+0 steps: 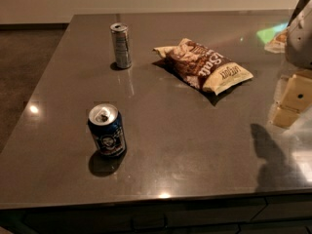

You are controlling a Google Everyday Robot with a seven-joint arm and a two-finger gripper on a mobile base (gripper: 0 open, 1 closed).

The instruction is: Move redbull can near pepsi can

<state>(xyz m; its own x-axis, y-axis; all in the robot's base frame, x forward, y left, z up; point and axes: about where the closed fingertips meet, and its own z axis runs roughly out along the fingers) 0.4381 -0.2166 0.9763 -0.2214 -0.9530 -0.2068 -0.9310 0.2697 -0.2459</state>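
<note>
The redbull can is tall, slim and silver-grey. It stands upright at the far left of the dark grey counter. The pepsi can is short, wide and dark blue with a round logo. It stands upright at the front left, well apart from the redbull can. My gripper is at the right edge of the view, above the counter's right side and far from both cans. It holds nothing that I can see.
A brown and cream chip bag lies flat in the middle back of the counter, to the right of the redbull can. The counter's front edge runs along the bottom. The floor lies beyond the left edge.
</note>
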